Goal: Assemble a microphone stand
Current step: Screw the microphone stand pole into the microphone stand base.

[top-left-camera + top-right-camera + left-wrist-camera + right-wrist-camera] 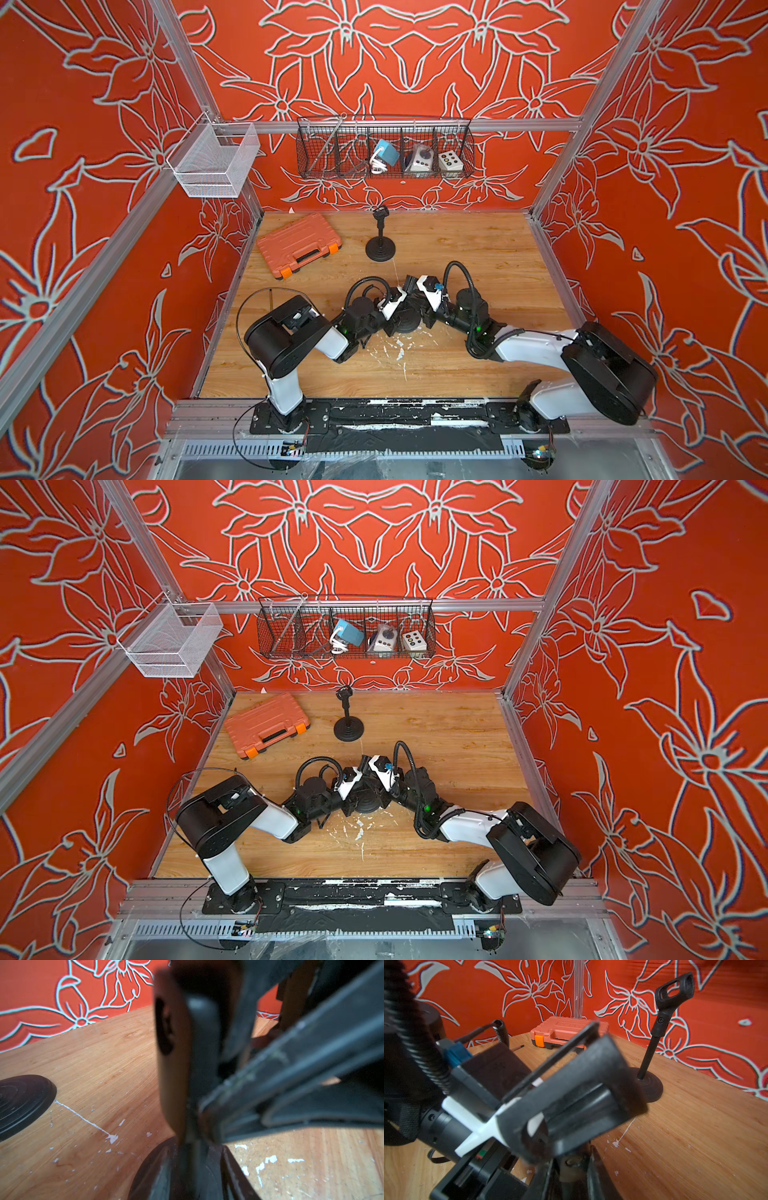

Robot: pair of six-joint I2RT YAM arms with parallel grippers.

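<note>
On table (pixel 490 257) centre, left pincer (pixel 392 324) state unclear, right pincer (pixel 420 318) narrow over base (pixel 407 323), bare wood rightward

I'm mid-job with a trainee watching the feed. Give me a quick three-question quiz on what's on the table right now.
1. True or false: the orange case lies open.
2. The upright microphone stand stands: A) beside the orange case, near the back wall; B) inside the black wire basket; C) on the front rail.
3. How many round black bases rest on the table?

Key
1. False: the case is shut.
2. A.
3. Two: one base under the upright stand, and a second base mid-table.
</note>
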